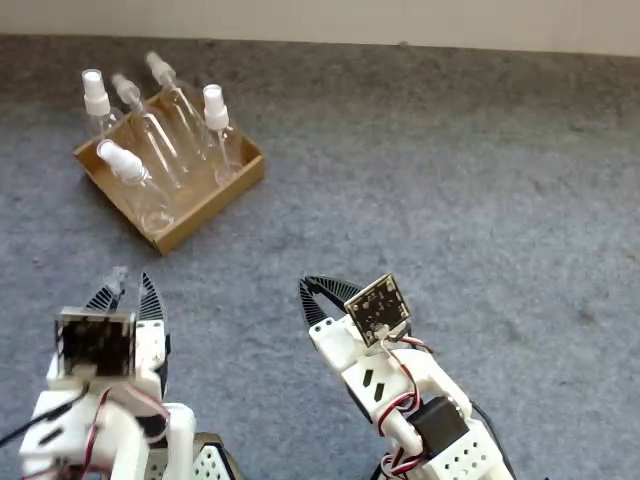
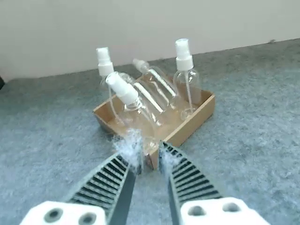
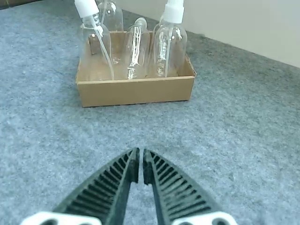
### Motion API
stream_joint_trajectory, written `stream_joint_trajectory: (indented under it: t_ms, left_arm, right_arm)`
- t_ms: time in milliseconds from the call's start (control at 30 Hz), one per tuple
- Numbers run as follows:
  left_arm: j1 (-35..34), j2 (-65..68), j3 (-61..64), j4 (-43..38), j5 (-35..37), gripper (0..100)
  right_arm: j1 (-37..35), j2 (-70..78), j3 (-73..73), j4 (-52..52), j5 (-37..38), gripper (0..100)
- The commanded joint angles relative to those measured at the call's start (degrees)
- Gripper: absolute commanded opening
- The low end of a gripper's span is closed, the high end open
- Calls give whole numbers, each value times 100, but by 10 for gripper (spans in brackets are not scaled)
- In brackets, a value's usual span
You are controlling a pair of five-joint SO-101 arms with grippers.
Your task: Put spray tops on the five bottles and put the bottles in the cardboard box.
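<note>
Left gripper [image 1: 128, 285] [image 2: 147, 157]: the fingers sit a little apart with a narrow strip of carpet showing between them. They hold nothing.
Fluff [image 2: 129, 145]: grey wisps cling to the left gripper's fingertips.
Right gripper [image 1: 310, 292] [image 3: 139, 161]: the fingers are drawn together with a thin slit between the tips. There is nothing in them.
Where the grippers are: both are above the carpet at the near side, the left one nearer the box and the right one off to the side. Both are well apart from the box and point toward it.
Carpet [image 1: 450, 180]: the grey pile covers the whole work surface.
Cardboard box [image 1: 215, 200] [image 2: 197, 117] [image 3: 136, 91]: a shallow brown tray at the far left of the carpet, turned so that one corner faces the left gripper.
Bottles [image 1: 165, 150] [image 2: 154, 93] [image 3: 166, 47]: there are five clear ones, all inside the box. Two stand upright, one at the far left corner and one at the right side. One leans at the near left. Two lie side by side down the middle.
Spray tops [image 1: 215, 105] [image 2: 183, 54] [image 3: 174, 9]: white ones sit on the two upright bottles and on the leaning one. Each lying bottle has a paler cap at its far end, but I cannot tell its kind.
Wall [image 1: 400, 20]: a pale strip runs along the far edge of the carpet, behind the box.
</note>
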Motion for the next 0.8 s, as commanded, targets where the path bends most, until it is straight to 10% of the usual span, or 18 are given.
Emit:
stream_joint_trajectory:
  t_ms: [0, 333, 767]
  left_arm:
    - [-286, -13, 1024, -677, -62, 7]
    - [-479, -13, 3644, -2110, -26, 7]
    - [101, -4, 4268, -1785, -9, 6]
  right_arm:
    - [75, -40, 567, 40, 79, 19]
    - [75, -40, 567, 40, 79, 19]
    - [75, -40, 567, 40, 79, 19]
